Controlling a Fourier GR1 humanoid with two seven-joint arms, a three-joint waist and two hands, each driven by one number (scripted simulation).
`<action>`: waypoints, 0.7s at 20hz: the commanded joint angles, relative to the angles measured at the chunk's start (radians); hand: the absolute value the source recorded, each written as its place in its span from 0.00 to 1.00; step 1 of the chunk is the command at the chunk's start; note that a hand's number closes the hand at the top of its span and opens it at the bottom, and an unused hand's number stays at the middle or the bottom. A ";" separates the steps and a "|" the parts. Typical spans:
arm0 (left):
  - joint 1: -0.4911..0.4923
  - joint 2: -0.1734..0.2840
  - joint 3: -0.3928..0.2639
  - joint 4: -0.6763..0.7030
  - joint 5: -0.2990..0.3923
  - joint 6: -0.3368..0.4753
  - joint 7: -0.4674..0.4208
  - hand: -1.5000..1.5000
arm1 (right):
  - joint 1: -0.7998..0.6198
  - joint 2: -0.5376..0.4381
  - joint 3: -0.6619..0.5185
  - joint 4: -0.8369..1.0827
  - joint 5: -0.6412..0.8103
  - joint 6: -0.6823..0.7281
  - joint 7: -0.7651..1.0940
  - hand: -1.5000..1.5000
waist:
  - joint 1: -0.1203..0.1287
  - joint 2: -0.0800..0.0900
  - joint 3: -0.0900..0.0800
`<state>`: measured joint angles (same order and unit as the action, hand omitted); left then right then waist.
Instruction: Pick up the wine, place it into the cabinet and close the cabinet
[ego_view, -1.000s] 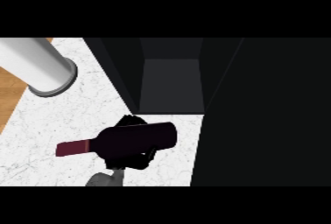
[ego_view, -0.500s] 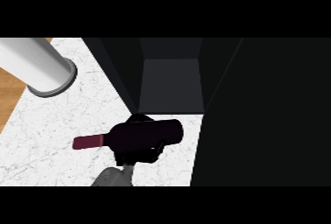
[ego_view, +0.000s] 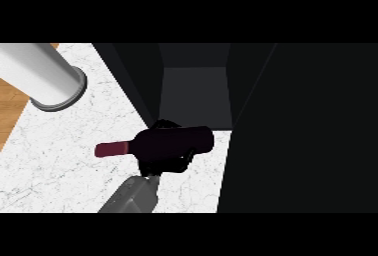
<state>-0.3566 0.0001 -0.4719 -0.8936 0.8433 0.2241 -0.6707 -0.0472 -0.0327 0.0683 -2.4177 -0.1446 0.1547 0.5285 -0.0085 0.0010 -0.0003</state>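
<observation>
The wine bottle (ego_view: 173, 142) is dark with a dark red cap (ego_view: 112, 149). It lies sideways above the white marble counter (ego_view: 59, 180), neck pointing left. My left hand (ego_view: 159, 166) is curled round its body from below, and the bottle hides most of the hand. The grey forearm (ego_view: 133, 197) comes up from the lower edge. The bottle's base sits just in front of the open cabinet (ego_view: 193, 95), whose dark inside shows at top centre. My right hand does not show.
A wide black cabinet door or side (ego_view: 303, 125) fills the right of the view. A big grey cylinder (ego_view: 40, 75) stands at the upper left, on the counter's edge. A strip of wooden floor (ego_view: 11, 110) shows at the far left.
My hand has carried the bottle up and to the right, closer to the cabinet's opening. The forearm has come further into view.
</observation>
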 joint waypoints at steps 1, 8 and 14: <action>-0.115 0.000 -0.026 0.090 0.076 0.045 -0.031 1.00 | -0.162 -0.010 -0.008 0.018 -0.010 -0.065 0.120 0.00 | -0.002 0.002 -0.001; -0.232 0.000 -0.011 0.182 0.152 0.043 -0.037 1.00 | -0.085 0.016 0.007 0.078 0.013 -0.026 -0.014 0.00 | -0.003 0.002 0.000; -0.347 0.000 -0.020 0.313 0.256 0.042 -0.056 1.00 | 0.032 0.018 0.011 0.033 0.005 0.020 -0.076 0.00 | -0.014 0.003 0.000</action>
<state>-0.6500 0.0001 -0.4858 -0.6466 1.0522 0.2740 -0.7029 -0.0611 -0.0410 0.0460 -2.3948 -0.1793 0.1657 0.5156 -0.0192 0.0033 -0.0005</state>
